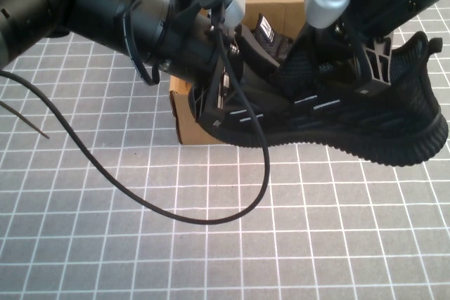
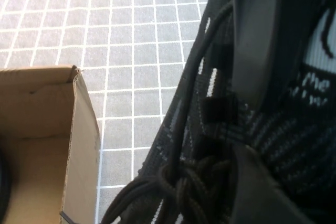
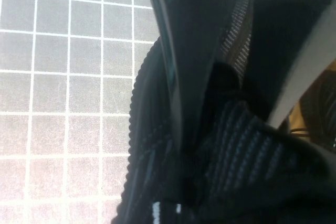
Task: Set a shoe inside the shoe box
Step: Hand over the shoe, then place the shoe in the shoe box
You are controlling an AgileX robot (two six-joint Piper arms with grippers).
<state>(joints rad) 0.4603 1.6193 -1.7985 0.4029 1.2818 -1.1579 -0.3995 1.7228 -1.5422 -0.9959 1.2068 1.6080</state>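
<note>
- The shoe (image 1: 365, 121) is up off the tabletop (image 1: 211, 258), held in the air over the far right part of the grid-patterned surface, with its ribbed sole facing the near edge.
- The right gripper (image 1: 369, 68) comes down from above at the shoe's heel end, and its fingers (image 3: 184, 66) are clamped shut on the knit collar, one dark finger pressed against the outside fabric.
- The left gripper (image 1: 221, 100) reaches in from the left at the toe end of the shoe; its frame sits right against the side with the short white dashes.
- In the left wrist view a dark finger (image 2: 257, 40) lies across the laces and tongue, but I cannot tell whether this gripper has actually closed on the shoe or is only touching it.
- The shoe box (image 1: 186, 114) stands behind and to the left of the shoe, towards the far edge of the tabletop, brown cardboard with its lid flap raised at the back.
- A second black shoe (image 1: 271, 36) with a white-barred tongue tab shows inside the box area, just behind the lifted one.
- A black cable (image 1: 211, 219) loops down from the left arm and trails across the tabletop's middle.
</note>
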